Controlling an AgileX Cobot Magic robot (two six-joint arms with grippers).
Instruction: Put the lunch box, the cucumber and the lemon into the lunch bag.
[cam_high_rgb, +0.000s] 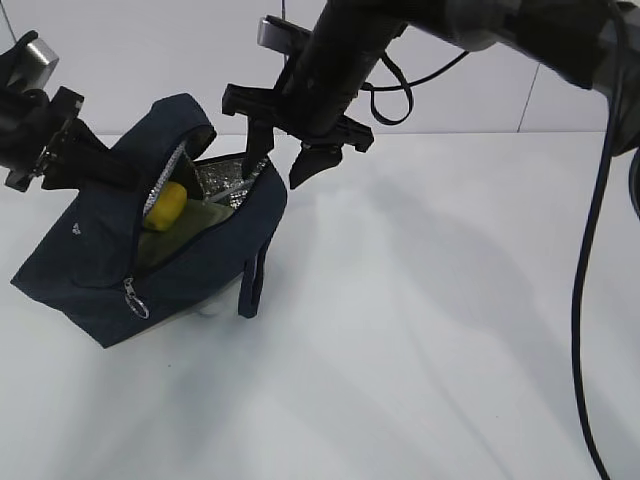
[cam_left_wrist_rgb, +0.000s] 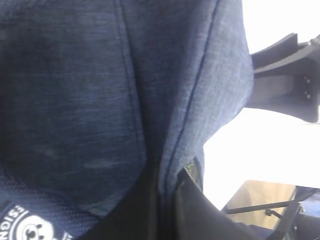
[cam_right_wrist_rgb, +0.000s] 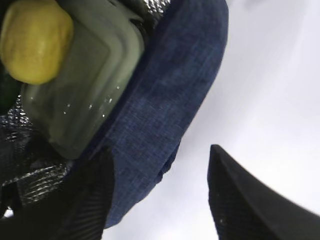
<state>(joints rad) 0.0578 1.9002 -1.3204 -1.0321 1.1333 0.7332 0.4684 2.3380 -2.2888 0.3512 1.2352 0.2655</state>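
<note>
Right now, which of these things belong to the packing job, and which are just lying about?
Part of the job:
- boxy navy fabric lunch bag
- bright yellow oval lemon
- clear lunch box with sage-green lid
- dark green cucumber: not clearly visible

Just lying about:
- nothing visible; only a white table

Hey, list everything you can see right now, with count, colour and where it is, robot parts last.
lunch bag: one, dark navy with silver lining, left on the table, tipped, top open.
lunch box: one, pale sage-green lid, inside the bag.
lemon: one, yellow, inside the bag, against the box lid.
cucumber: not clearly visible.
table: one, white, under everything.
left gripper: one, black, shut on the bag's fabric at its upper left.
right gripper: one, black, fingers apart, one inside the bag mouth, one outside its edge.
</note>
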